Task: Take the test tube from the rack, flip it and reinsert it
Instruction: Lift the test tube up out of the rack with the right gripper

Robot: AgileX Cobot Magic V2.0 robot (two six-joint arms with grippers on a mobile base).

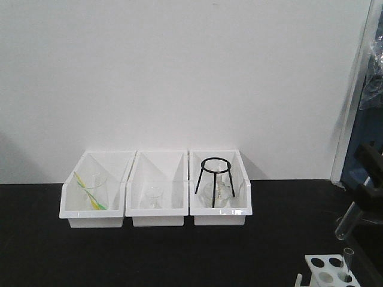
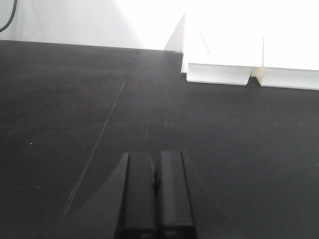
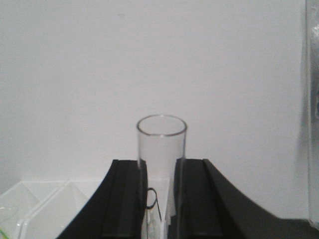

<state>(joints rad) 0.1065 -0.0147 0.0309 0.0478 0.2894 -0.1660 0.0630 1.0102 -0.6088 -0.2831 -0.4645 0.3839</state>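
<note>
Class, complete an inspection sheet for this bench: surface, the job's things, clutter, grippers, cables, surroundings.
Surface: black tabletop.
Job's things: test tube clamped in the right gripper, open rim past the fingertips; rack at near right, second tube standing in it.
Clutter: three white bins; left holds a beaker with yellow-green sticks, middle a small beaker, right a black tripod and a flask.
Grippers: left gripper shut, empty; right shut on the tube.
Cables: one dark cable, corner of left wrist view.
Surroundings: white wall behind.
</note>
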